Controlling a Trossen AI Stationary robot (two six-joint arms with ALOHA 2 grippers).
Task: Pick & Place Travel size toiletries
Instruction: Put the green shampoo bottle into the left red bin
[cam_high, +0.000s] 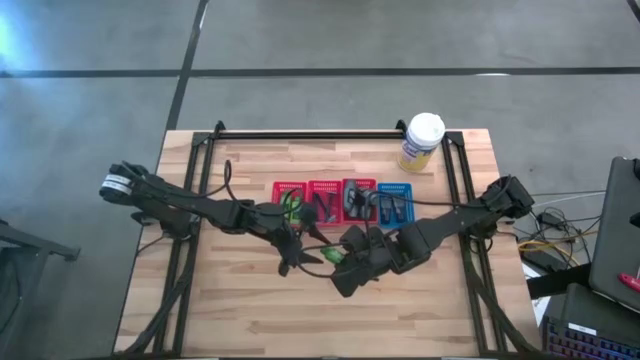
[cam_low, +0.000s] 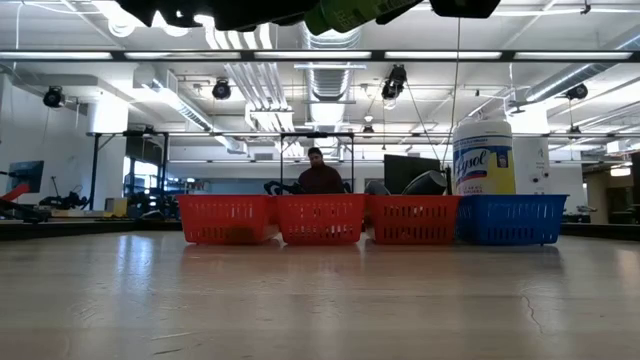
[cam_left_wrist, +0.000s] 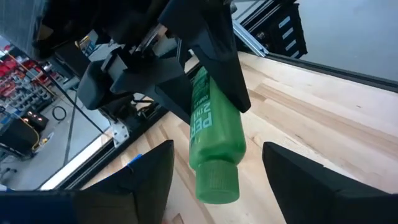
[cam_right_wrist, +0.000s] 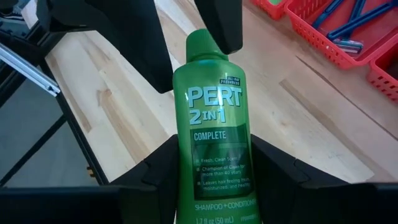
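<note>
A bright green "PERT 2 in 1" bottle (cam_right_wrist: 214, 124) hangs in the air above the middle of the table (cam_high: 333, 256); the low view shows it at the top edge (cam_low: 345, 12). My right gripper (cam_right_wrist: 214, 177) comes from the table's right and is shut on it. My left gripper (cam_left_wrist: 217, 180) comes from the left and is open. Its fingers stand on either side of the bottle's cap end (cam_left_wrist: 217, 183) with a gap on each side. More green bottles (cam_high: 291, 202) lie in the leftmost red basket, and thin sticks (cam_right_wrist: 348, 22) lie in another. My right gripper pinches the green bottle's lower body (cam_right_wrist: 214, 186), near its flat bottom end, between the two fingers (cam_right_wrist: 155, 171). The fingers lie along the bottle, coming from the table's right. The cap end (cam_left_wrist: 217, 183) sticks out past the fingertips, and the bottle is lifted clear of the table.
Three red baskets (cam_high: 323, 198) and one blue basket (cam_high: 393, 200) stand in a row across the table's middle, just beyond the grippers. A white-lidded yellow canister (cam_high: 422, 140) stands at the far right. Bare wood (cam_high: 400, 310) lies nearer. A person (cam_low: 320, 175) sits beyond the table.
</note>
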